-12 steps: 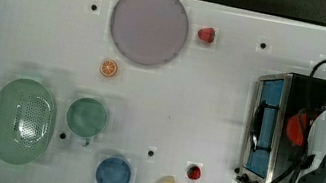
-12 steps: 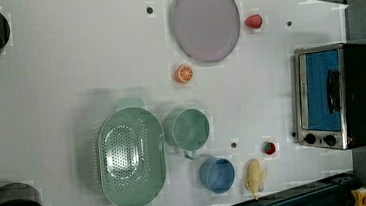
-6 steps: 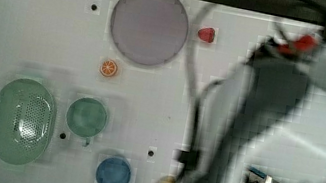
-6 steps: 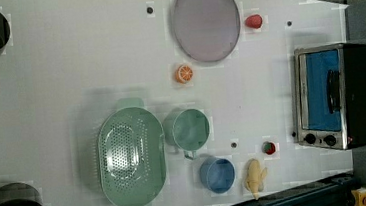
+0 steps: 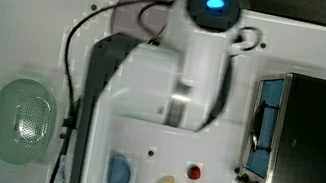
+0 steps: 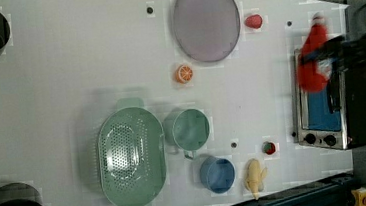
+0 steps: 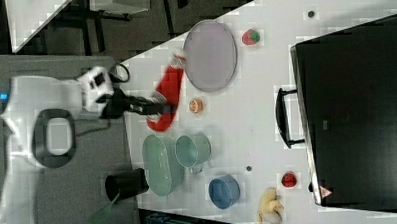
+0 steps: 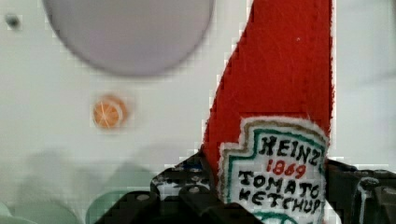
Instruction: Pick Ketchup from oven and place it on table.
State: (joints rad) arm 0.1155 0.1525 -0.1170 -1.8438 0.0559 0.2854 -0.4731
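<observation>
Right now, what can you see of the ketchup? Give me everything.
The ketchup is a red, felt-looking plush bottle with a stitched white label reading Heinz 1869 Tomato Ketchup and a pale tip. The gripper clamps it at the label, fingers on both sides. The right view shows it in the air above the table, clear of the oven, its tip toward the purple plate.

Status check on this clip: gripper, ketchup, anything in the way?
Gripper shut on ketchup. Ketchup out of oven, held above table. Off to the side: purple plate, orange slice.
</observation>
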